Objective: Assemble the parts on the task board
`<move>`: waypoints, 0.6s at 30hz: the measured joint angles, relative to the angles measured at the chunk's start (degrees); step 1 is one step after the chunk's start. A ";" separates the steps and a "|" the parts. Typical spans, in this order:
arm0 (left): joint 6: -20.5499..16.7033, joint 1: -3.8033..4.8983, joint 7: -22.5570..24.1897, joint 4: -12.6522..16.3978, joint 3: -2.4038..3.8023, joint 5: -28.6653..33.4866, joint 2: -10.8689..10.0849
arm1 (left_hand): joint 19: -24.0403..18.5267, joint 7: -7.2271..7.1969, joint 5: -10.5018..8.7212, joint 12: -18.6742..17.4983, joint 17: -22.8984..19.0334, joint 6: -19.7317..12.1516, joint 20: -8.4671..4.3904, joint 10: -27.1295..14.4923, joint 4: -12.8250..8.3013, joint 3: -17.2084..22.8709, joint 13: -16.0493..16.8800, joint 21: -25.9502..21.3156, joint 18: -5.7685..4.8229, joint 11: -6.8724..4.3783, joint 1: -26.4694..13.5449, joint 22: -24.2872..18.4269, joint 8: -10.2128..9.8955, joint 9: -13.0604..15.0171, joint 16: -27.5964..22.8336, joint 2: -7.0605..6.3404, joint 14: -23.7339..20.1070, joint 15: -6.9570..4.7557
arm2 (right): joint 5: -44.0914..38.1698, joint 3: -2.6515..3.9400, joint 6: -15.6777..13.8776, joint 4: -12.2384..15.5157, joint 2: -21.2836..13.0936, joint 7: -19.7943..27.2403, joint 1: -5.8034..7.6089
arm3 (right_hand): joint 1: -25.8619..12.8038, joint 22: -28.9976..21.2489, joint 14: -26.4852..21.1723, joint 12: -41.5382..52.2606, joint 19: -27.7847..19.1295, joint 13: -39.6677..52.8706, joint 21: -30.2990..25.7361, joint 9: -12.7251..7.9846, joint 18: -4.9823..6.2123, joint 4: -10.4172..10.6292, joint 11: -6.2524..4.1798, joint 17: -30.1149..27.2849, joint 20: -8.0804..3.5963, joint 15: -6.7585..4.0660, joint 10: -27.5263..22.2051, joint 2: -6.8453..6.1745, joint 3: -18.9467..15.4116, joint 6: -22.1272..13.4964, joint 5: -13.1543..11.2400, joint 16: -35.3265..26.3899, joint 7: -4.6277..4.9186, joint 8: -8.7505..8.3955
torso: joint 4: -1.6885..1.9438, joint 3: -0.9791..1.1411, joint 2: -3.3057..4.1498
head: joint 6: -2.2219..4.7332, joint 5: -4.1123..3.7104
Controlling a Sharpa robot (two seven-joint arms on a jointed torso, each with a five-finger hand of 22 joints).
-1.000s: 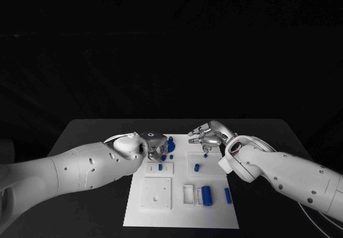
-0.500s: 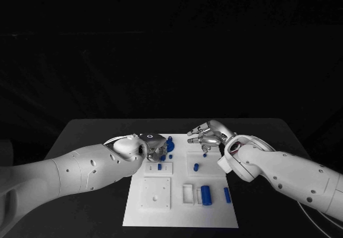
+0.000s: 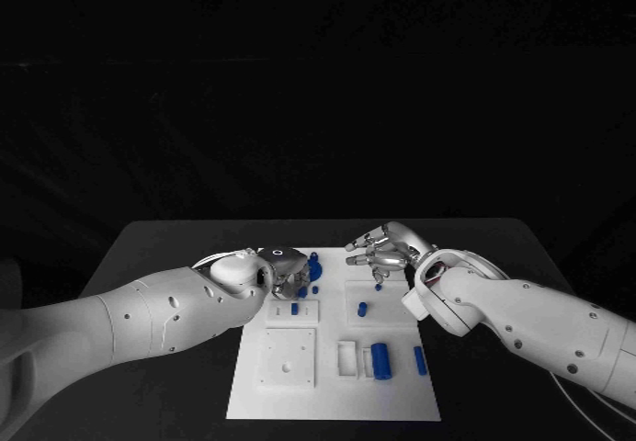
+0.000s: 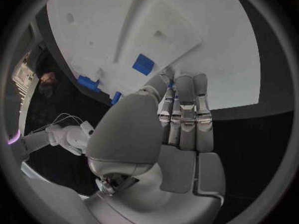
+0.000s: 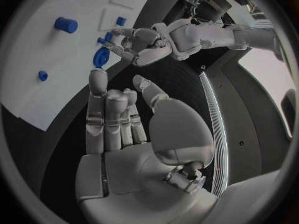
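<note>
Centrally on the black table (image 3: 173, 241) lies the task board (image 3: 338, 390), a long white plate running from the robot's side toward the far edge, with raised white blocks and shallow recesses set into its surface. Small blue parts sit across it: a thick cylinder (image 3: 381, 361) lies on its side by a white holder near the robot's end, a slim blue bar (image 3: 422, 360) lies just beside it toward the board's right edge, a small blue peg (image 3: 365, 310) stands in a square block further up, and a round blue disc-like part (image 3: 314, 267) sits near the far left corner, partly hidden behind the left hand. The left hand (image 3: 281, 269) hangs over that far left part of the board with its fingers (image 4: 186, 109) held close together and pointed down at the white surface beside a small blue square piece (image 4: 143, 64); whether the fingertips hold anything I cannot tell. The right hand (image 3: 384, 252) hovers over the far right part of the board, fingers (image 5: 106, 115) extended and a little spread, thumb apart, with nothing in its grasp. In the right wrist view the blue disc (image 5: 101, 57) lies just beside the left hand's fingertips.
</note>
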 measured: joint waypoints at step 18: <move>0.08 -0.03 -0.08 -0.08 0.05 -0.03 0.25 | 1.95 1.95 -0.85 0.00 -0.14 0.31 0.92 -0.21 3.42 -10.22 0.01 -5.08 0.01 0.20 -1.02 0.04 0.04 0.03 0.00 -0.17 -0.20 0.20 | 0.01 0.00 0.04 0.18 -0.13 -0.04 0.00 | -0.24 0.12 0.00 0.00 0.00 0.02 0.00 0.00 0.00 0.00 0.00 0.09 0.00 0.00 0.00 0.24 0.00 0.00 0.00 0.00 0.00 0.00 | 0.02 0.01 -0.03 | -0.15 -0.19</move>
